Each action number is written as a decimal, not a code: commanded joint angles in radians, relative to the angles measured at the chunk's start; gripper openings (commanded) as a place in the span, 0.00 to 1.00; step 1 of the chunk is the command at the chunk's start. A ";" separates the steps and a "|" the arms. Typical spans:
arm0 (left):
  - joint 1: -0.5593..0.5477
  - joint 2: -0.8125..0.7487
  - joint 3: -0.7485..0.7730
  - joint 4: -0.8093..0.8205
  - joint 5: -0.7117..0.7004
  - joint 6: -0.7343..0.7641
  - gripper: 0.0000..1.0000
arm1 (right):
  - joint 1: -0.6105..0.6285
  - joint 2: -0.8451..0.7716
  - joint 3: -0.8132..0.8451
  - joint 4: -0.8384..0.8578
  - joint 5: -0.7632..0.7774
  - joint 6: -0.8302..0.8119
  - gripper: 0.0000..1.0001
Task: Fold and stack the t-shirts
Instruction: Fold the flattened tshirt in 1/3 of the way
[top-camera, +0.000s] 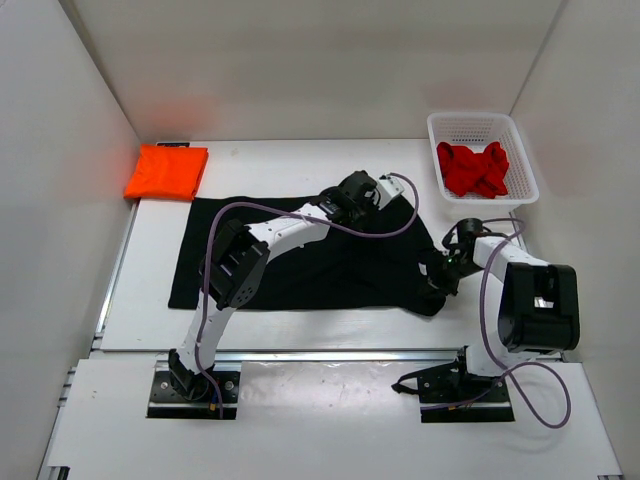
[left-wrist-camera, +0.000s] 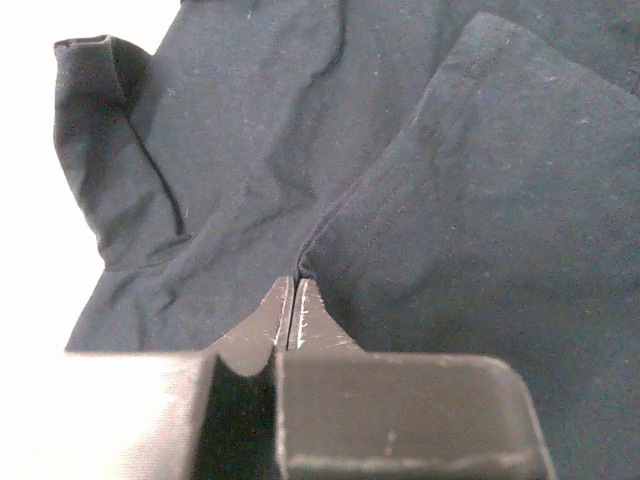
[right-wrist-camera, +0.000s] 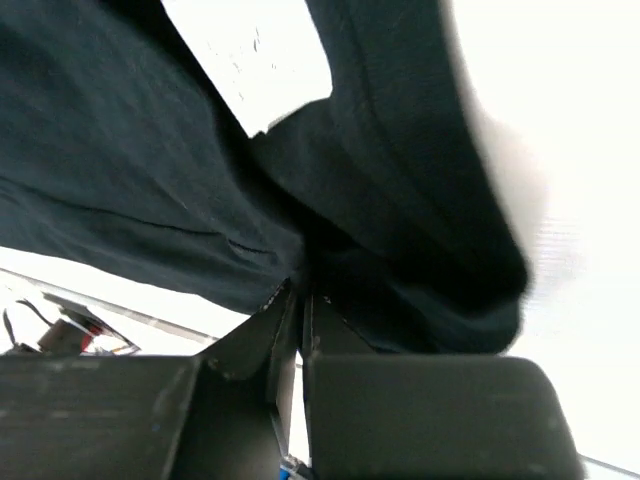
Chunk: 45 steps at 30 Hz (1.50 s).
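Observation:
The black t-shirt (top-camera: 300, 262) lies spread flat across the middle of the table. My left gripper (top-camera: 345, 200) is at its far edge, shut, with its tips (left-wrist-camera: 294, 285) pinching a fold of the black cloth (left-wrist-camera: 240, 180) beside a sleeve (left-wrist-camera: 500, 200). My right gripper (top-camera: 440, 276) is shut at the shirt's near right corner; black cloth (right-wrist-camera: 150, 150) bunches and hangs from its tips (right-wrist-camera: 302, 292). The orange t-shirt (top-camera: 166, 172) lies folded at the back left. The red t-shirt (top-camera: 474, 168) lies crumpled in the basket.
The white mesh basket (top-camera: 520, 150) stands at the back right against the wall. White walls close in the table on the left, back and right. Purple cables loop over both arms (top-camera: 250, 250). Bare white tabletop (top-camera: 300, 330) shows in front of the shirt.

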 joint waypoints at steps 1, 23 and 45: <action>0.004 -0.024 -0.015 0.031 -0.033 0.003 0.01 | -0.042 -0.029 0.073 -0.007 0.023 -0.012 0.00; 0.044 -0.095 -0.021 0.014 -0.211 -0.089 0.98 | -0.160 0.071 0.306 -0.060 0.032 -0.072 0.33; 1.012 -0.783 -0.670 -0.607 0.055 -0.241 0.99 | -0.154 -0.377 -0.100 -0.177 0.133 0.154 0.72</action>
